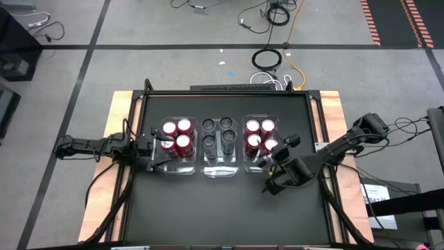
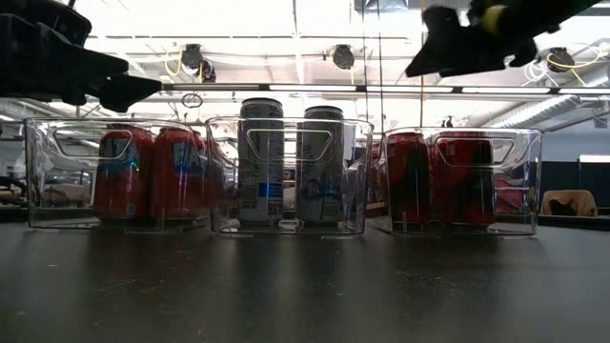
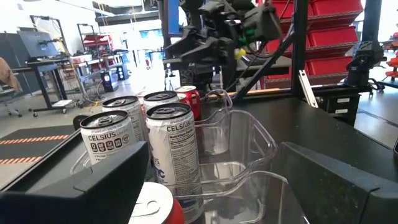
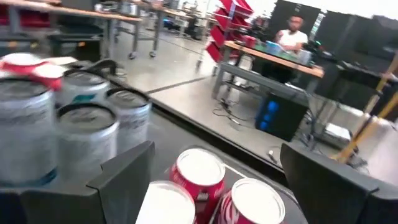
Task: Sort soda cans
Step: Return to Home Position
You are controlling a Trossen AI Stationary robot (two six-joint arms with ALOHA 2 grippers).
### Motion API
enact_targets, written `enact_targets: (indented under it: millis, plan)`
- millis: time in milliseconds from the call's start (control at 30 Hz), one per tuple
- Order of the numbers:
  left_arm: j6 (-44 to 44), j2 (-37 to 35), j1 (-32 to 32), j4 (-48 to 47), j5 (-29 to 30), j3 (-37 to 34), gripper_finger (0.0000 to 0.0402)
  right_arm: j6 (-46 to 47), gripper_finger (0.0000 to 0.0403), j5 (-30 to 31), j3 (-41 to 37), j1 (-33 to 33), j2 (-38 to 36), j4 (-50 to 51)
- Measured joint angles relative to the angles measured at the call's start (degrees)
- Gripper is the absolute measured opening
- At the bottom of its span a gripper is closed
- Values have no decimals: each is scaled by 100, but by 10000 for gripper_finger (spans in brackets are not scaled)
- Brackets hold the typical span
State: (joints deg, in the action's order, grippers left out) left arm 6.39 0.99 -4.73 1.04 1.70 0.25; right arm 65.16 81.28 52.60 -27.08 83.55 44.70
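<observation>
Three clear bins stand in a row mid-table. The left bin holds red cans, the middle bin holds white cans with dark tops, and the right bin holds red cans. My left gripper hovers open over the left bin's left side; in its wrist view a red can's white top lies between its fingers. My right gripper is open above the right bin's near right corner, with red can tops below its fingers.
The bins sit side by side with narrow gaps between them. Bare black tabletop stretches from the bins to the near edge. In the low view both grippers hang above the bins' rims. A person sits at a desk beyond the table.
</observation>
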Motion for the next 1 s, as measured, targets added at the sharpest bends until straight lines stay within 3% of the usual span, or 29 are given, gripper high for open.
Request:
enact_targets:
  millis: [133, 267, 333, 467, 567, 700, 900, 1000]
  plan:
    - [2, 0, 0, 0, 1, 0, 371, -506, 338, 1, 0, 547, 0, -853]
    - [0, 0, 0, 0, 1, 0, 371, -1738, 338, -480, 0, 1152, 0, -2747]
    - [1, 1, 0, 0, 1, 0, 371, -3035, 338, -1382, 0, 1457, 0, -3995]
    - [0, 0, 0, 2, 1, 0, 371, -5897, 338, -4237, 0, 1980, 20, -6456]
    - [1, 1, 0, 0, 1, 0, 371, -6857, 338, -5954, 6, 2310, 18, -7594]
    - [1, 1, 0, 0, 1, 0, 371, -6441, 338, -7245, 7, 2865, 2, -7578]
    - [2, 1, 2, 2, 1, 0, 371, -5979, 338, -10019, 2, 3589, -67, -6483]
    - [1, 1, 0, 1, 1, 0, 371, -6164, 338, -10218, -4, 3808, -354, -5895]
